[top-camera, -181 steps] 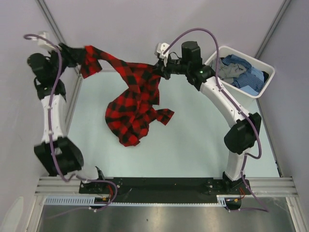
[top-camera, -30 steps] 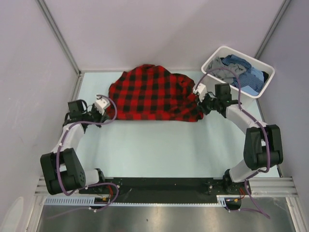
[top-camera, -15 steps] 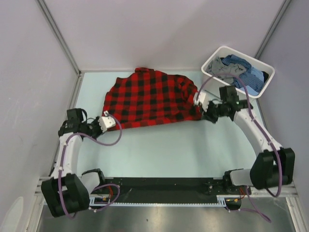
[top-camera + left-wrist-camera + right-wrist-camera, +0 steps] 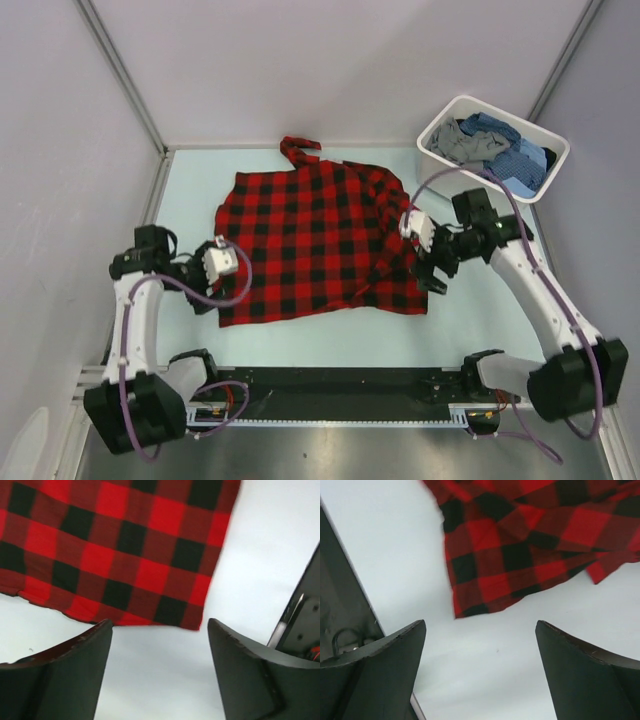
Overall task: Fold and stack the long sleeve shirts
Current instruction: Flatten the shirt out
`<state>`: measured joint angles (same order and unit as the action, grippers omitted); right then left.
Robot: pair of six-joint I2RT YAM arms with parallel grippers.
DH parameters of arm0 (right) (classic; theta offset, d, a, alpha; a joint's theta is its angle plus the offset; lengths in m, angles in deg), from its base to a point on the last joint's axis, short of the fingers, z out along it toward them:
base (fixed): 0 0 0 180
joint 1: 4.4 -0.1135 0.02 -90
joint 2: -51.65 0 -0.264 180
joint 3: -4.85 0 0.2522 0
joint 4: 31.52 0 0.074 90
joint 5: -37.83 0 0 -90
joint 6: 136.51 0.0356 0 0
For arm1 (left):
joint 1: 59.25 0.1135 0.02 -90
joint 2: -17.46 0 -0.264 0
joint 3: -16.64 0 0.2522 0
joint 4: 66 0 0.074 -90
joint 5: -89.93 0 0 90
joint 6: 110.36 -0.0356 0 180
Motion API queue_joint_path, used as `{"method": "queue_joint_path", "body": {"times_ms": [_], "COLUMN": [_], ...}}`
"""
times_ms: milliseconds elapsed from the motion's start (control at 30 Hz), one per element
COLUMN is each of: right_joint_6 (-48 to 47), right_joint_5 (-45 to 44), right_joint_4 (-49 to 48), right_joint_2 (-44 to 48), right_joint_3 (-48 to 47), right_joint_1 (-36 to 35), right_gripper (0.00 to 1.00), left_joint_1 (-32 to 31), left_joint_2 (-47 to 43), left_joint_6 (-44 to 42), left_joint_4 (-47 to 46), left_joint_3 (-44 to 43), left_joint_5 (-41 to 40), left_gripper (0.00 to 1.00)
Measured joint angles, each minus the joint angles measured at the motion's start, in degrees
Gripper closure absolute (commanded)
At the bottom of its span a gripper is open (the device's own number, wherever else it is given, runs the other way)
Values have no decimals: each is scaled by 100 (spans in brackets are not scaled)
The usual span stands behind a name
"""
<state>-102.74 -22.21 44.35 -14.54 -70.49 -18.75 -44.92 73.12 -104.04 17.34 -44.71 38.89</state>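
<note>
Pale counter with the red-and-black check shirt now spread flat at its middle.
Left pincer, clamped on the hem a moment ago, stands spread just off the near-left corner; right pincer, likewise released and spread, hangs by the near-right corner; other shirts fill the white tub.

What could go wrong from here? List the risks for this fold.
1. The red-and-black check shirt is bunched along its right edge, and a curled strip sticks out at the far edge; folding now could come out lopsided.
2. The left gripper and right gripper hang open just off the near hem, so a grab may catch one layer and drag the cloth.
</note>
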Motion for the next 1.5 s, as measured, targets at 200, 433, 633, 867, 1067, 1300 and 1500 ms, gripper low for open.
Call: {"method": "queue_joint_path", "body": {"times_ms": [200, 433, 633, 867, 1067, 1300, 1500], "right_joint_6": [1727, 3432, 3980, 4129, 4044, 3482, 2874], "right_joint_5": [-20, -564, -833, -815, -435, -212, 46], "right_joint_4": [-1172, -2170, -2437, -2347, -2223, -2706, -2256], "right_joint_2": [-2323, -3856, -4424, -4721, -4159, -2343, -3211], "right_joint_3": [-1152, -2328, -2706, -2706, -2542, -1860, -2184], "right_joint_1": [155, 227, 236, 219, 92, -1635, -2214], "right_gripper": [18, 22, 31, 100, 100, 79, 1], "left_joint_1": [-7, -9, -17, -17, -17, -17, -17], "left_joint_2": [1399, 1303, 975, 935, 938, 1139, 1572], "left_joint_6": [2031, 3582, 4046, 4275, 4332, 4470, 4483], "left_joint_4": [-1102, -2170, -2691, -2922, -2979, -3016, -3038], "left_joint_3": [-903, -942, -933, -933, -935, -973, -1029], "left_joint_5": [605, 922, 914, 901, 879, 870, 688], "left_gripper": [12, 10, 9, 10, 11, 12, 12]}}
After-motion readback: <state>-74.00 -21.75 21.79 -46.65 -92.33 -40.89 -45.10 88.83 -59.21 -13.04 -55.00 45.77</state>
